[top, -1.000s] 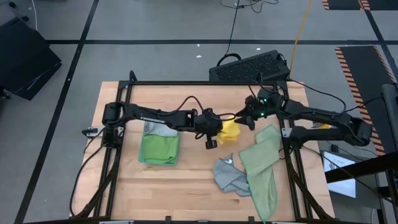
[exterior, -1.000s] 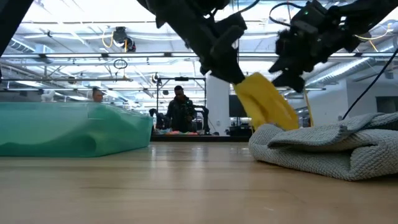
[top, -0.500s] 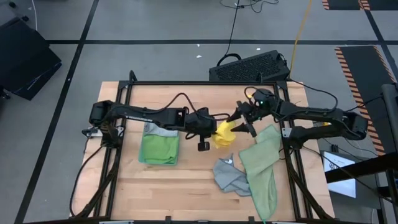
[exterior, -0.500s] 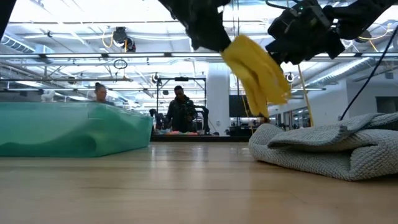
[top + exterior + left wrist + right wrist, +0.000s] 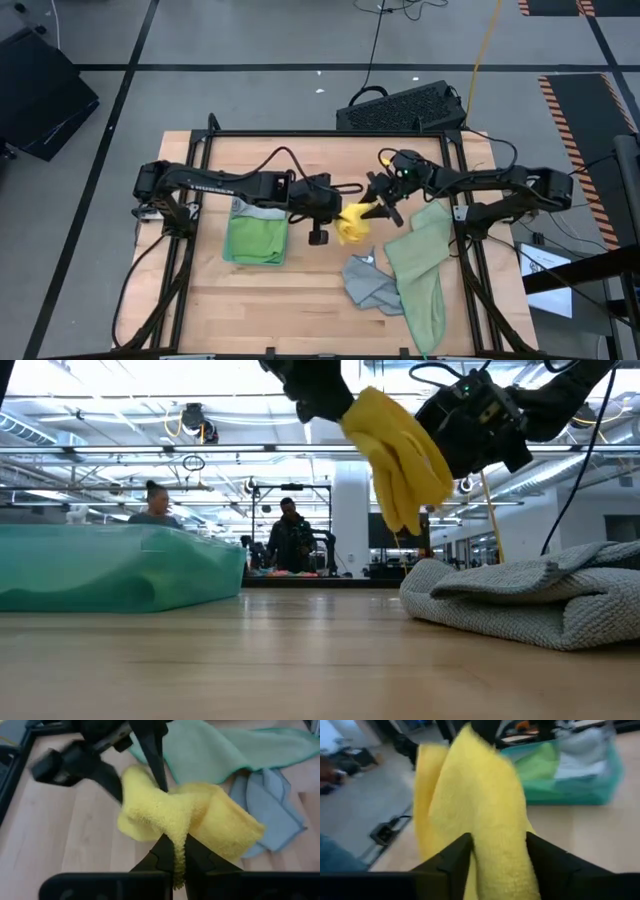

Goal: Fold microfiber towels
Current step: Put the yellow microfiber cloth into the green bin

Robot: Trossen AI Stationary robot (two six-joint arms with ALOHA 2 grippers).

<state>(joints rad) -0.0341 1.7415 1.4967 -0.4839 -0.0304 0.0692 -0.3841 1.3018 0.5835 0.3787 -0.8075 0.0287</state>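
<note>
Yellow microfiber towel [image 5: 350, 224] lifted clear of tabletop [image 5: 300, 290], centre of high view. Left end effector [image 5: 174, 854] pinching its edge, fingers pressed together on cloth. Right end effector [image 5: 495, 851] just right of it, fingers spread, straddling a hanging fold. Grey towel [image 5: 370, 285] and sage towel [image 5: 420, 270] lying lower right.
</note>
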